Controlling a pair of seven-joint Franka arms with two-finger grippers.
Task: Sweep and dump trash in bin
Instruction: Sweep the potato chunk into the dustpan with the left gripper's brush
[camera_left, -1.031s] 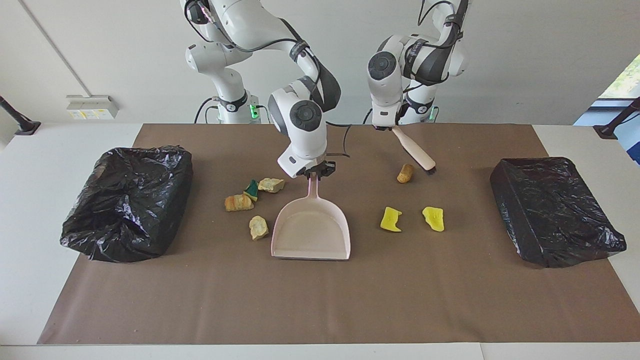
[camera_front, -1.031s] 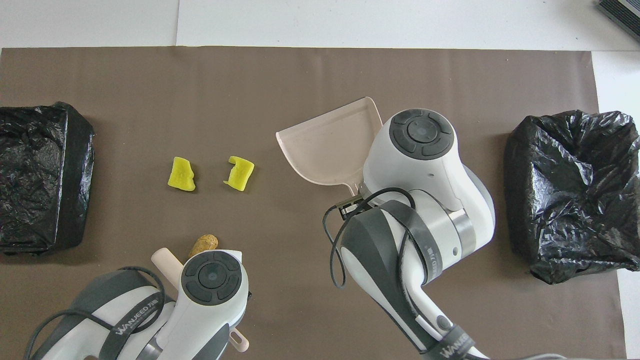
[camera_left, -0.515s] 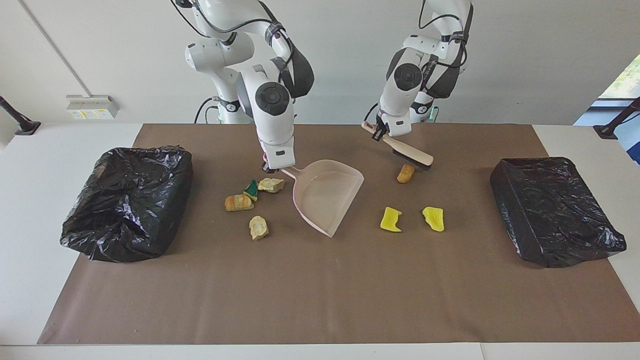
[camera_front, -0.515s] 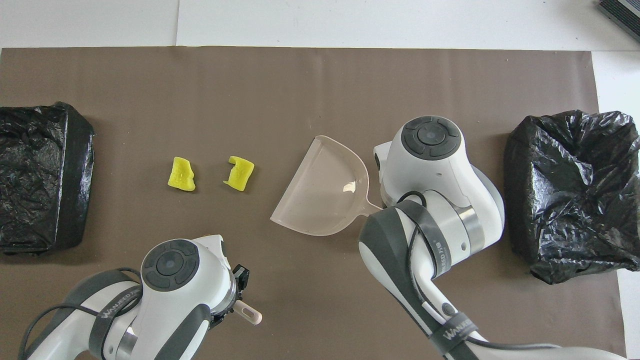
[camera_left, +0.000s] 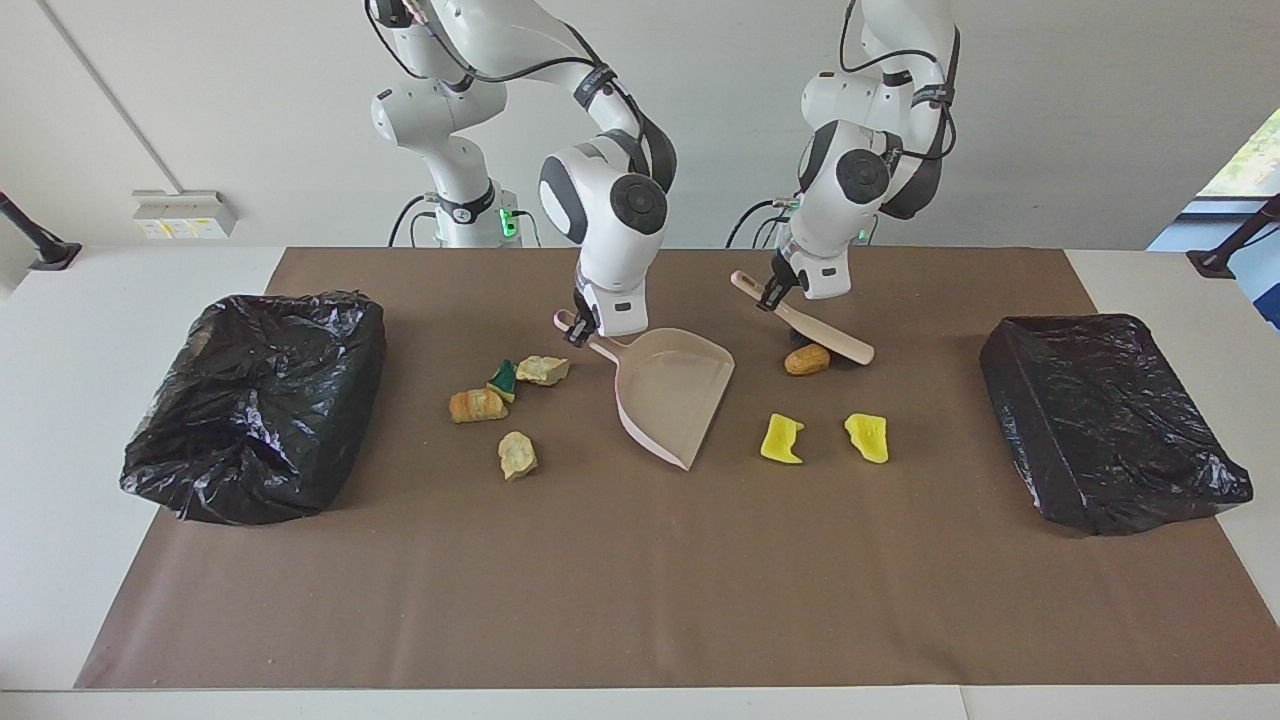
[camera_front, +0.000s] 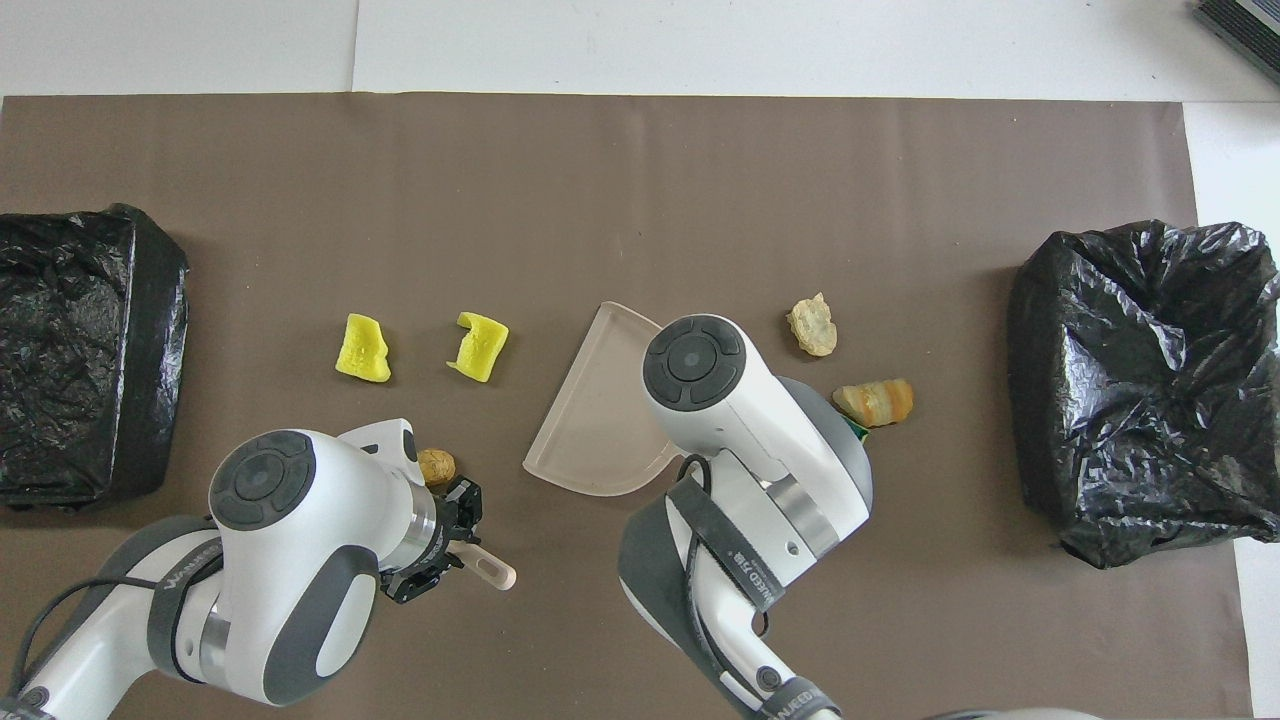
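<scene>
At frame centre, facing view: pink dustpan (camera_left: 672, 395), mouth tipped toward the lower right, resting on the brown mat (camera_left: 640, 600).
Right end effector (camera_left: 581, 328): upper centre of the facing view, clamped on the dustpan's handle.
Left end effector (camera_left: 775, 293): upper right of centre in the facing view, closed on the handle of the beige-handled brush (camera_left: 805, 322).
Brush: slants down toward the right of the facing view, its head just beside the orange-brown lump (camera_left: 806, 360).
Trash, yellow pair: two bright yellow lumps (camera_left: 781, 439) (camera_left: 867, 437) side by side, right of the dustpan in the facing view, below the orange-brown lump.
Trash, left-of-centre cluster: tan lump (camera_left: 543, 370) touching the green-and-yellow lump (camera_left: 503, 380); orange-striped lump (camera_left: 477, 405) just below them; pale tan lump (camera_left: 517, 455) lowest, near the dustpan's side.
Bins: black-bagged bin (camera_left: 258, 400) at mid left of the facing view; second black-bagged bin (camera_left: 1108, 420) at mid right; neither touches any lump.
Surface (camera_left: 60, 380): white, showing around the mat's edges.
</scene>
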